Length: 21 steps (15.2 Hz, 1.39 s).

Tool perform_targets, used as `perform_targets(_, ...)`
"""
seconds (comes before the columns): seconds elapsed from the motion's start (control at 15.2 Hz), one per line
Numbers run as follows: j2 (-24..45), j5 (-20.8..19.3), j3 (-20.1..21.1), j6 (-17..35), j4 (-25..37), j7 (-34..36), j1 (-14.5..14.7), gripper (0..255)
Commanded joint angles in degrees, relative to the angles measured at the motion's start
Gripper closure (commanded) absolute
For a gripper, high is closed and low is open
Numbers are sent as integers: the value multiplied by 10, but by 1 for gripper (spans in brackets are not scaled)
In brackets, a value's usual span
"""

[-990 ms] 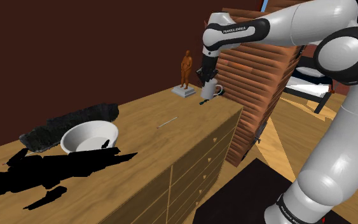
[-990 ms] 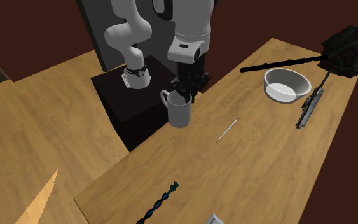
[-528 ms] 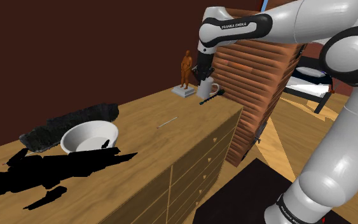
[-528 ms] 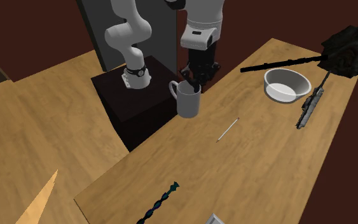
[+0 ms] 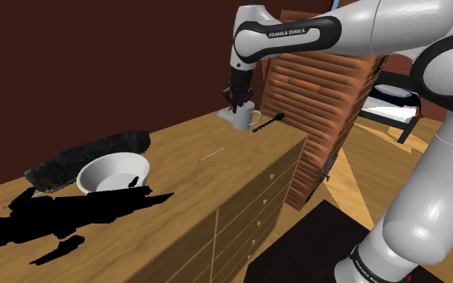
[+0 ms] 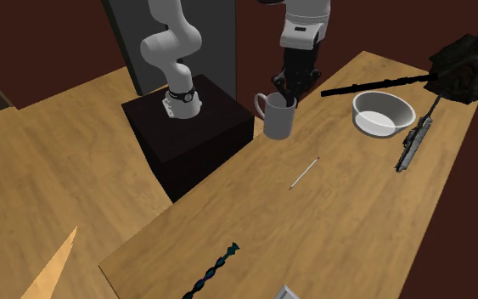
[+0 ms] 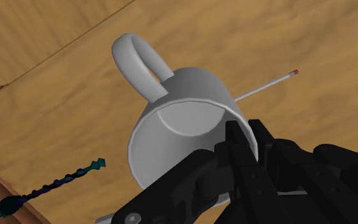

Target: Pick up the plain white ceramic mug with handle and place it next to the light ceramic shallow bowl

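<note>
My gripper (image 5: 238,106) is shut on the rim of a plain white mug (image 5: 244,119), which hangs in the air above the wooden dresser top (image 5: 216,185). In the second exterior view the mug (image 6: 280,118) hangs under the gripper (image 6: 286,99), its handle toward that view's left. In the wrist view one black finger is inside the mug (image 7: 184,108) and one outside at the gripper (image 7: 245,139). The light shallow bowl (image 5: 113,172) rests far off toward the shoulder view's left, and the same bowl (image 6: 383,112) lies to the mug's right in the second exterior view.
A thin stick (image 6: 304,172) lies on the top between mug and bowl. A dark twisted rod (image 6: 216,272) lies near the other end. Black shapes (image 5: 72,211), a dark fuzzy object (image 6: 470,61) and a grey tool (image 6: 415,143) crowd around the bowl. The black stand (image 6: 190,127) adjoins the dresser.
The arm has carried the mug along the dresser toward the bowl, leftward in the shoulder view and rightward in the second exterior view. The grip has stayed shut.
</note>
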Motion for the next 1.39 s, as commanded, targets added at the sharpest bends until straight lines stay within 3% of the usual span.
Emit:
perform_targets(0.0,-2,-3,13,-3,-2,30,15,255)
perform_targets(0.53,35,-21,60,-24,47,138,75,255)
perform_targets(1.06,110,-51,99,-63,148,243,145,255)
perform_targets(1.32,109,-52,98,-32,115,246,143,255)
